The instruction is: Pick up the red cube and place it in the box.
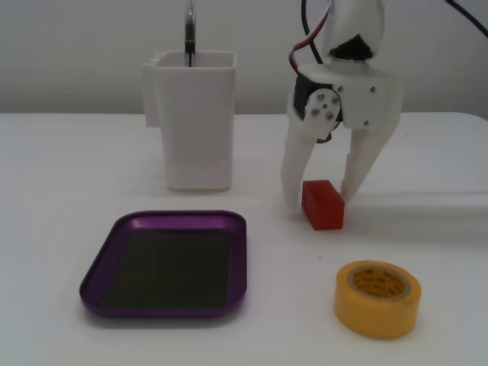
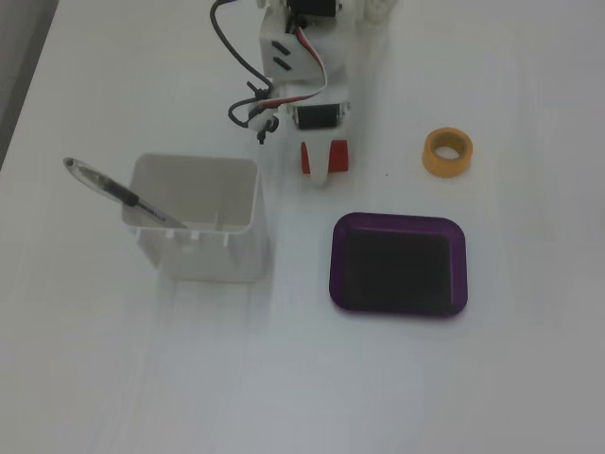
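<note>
The red cube (image 1: 322, 206) lies on the white table, right of centre in a fixed view. My gripper (image 1: 321, 197) stands upright over it, fingertips down at the table, one white finger (image 1: 293, 171) on each side of the cube's rear part. The jaws are apart and close to the cube's sides. In the fixed view from above, my gripper (image 2: 323, 172) covers the cube's middle and red (image 2: 306, 157) shows on both sides. The box, a purple tray (image 1: 101, 265) with a dark bottom, lies empty in front and to the left; it also shows in the view from above (image 2: 397, 220).
A tall white container (image 1: 194, 130) with a pen (image 1: 189, 34) stands behind the tray; it also shows from above (image 2: 194, 253). A yellow tape roll (image 1: 375, 314) lies in front of the cube, shown from above too (image 2: 428, 157).
</note>
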Controlling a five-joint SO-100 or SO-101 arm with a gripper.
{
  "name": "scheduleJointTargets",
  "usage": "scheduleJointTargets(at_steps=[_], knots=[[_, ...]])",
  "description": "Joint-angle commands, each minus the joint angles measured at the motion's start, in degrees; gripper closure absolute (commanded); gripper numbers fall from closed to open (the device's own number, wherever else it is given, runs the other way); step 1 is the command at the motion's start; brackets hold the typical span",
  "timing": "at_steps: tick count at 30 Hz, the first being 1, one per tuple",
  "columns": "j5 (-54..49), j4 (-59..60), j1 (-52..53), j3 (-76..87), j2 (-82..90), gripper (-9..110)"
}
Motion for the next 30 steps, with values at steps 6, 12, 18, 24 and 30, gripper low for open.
scheduleJointTargets(at_steps=[6,12,18,24,30], knots=[[-0.18,-0.44,-0.7,-1.49,0.88,102],[0.53,10.72,-0.26,-7.38,9.84,102],[8.35,17.23,-4.48,-11.16,30.06,102],[12.66,16.7,-16.17,-8.26,42.98,102],[19.07,4.48,-20.57,0.26,41.31,102]])
